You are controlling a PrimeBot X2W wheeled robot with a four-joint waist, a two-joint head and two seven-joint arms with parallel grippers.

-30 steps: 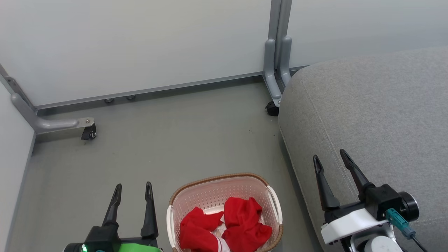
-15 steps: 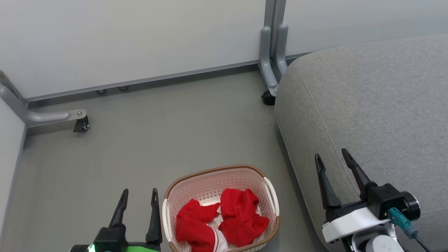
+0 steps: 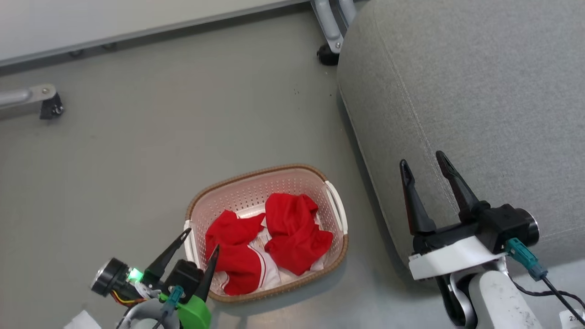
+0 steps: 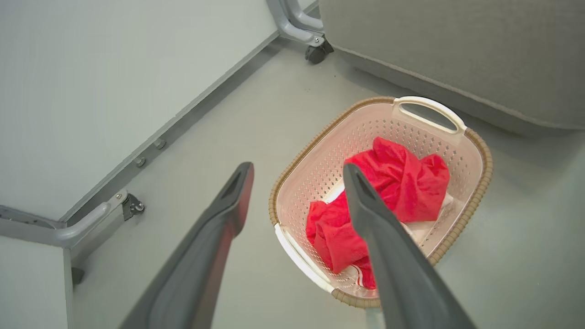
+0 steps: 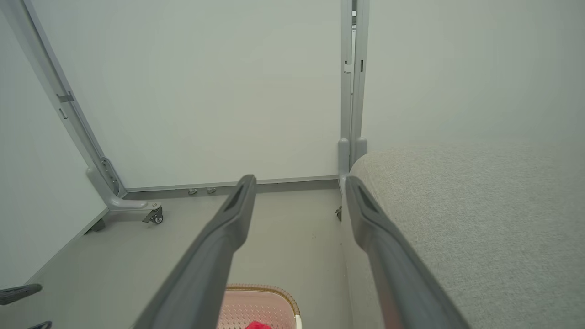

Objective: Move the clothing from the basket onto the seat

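Now my left gripper (image 3: 202, 238) tilts toward the basket (image 3: 256, 172) (it pointed straight before), jaws apart; right gripper (image 3: 421, 157), likewise spread, hangs at the seat (image 3: 480, 91). Left wrist shows the clothing (image 4: 402, 183) in it; right wrist, a red scrap.

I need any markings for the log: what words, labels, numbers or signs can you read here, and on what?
Label inside the basket, between the clothing: print too small to read.
White tag at the head view's lower right corner: perhaps "2", the rest cut off.
No other writing can be read.
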